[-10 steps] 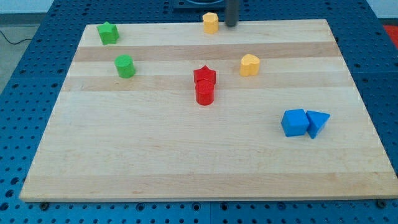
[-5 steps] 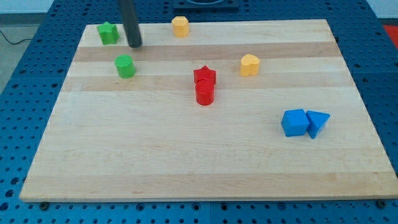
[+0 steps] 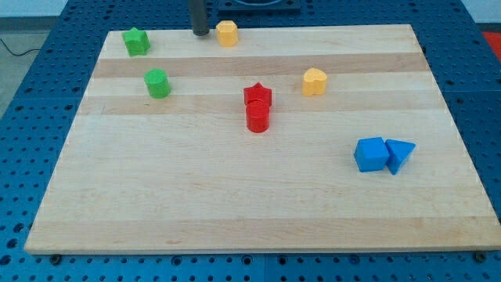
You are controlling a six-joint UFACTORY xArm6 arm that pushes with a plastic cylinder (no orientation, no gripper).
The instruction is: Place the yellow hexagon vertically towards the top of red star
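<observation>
- my tip [image 3: 200, 34] sits at the board's top edge, just left of the yellow hexagon [image 3: 227, 34], with a narrow gap between them (it is a bare rod and grips nothing).
- the yellow hexagon lies near the view's top, up and left of the red star [image 3: 257, 95].
- a red cylinder [image 3: 257, 118] touches the star from below.
- the wooden board [image 3: 235, 196] carries them all.

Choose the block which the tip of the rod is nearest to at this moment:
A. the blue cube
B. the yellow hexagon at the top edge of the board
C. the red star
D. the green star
B: my tip stands just to the view's left of the yellow hexagon, far from the others.
</observation>
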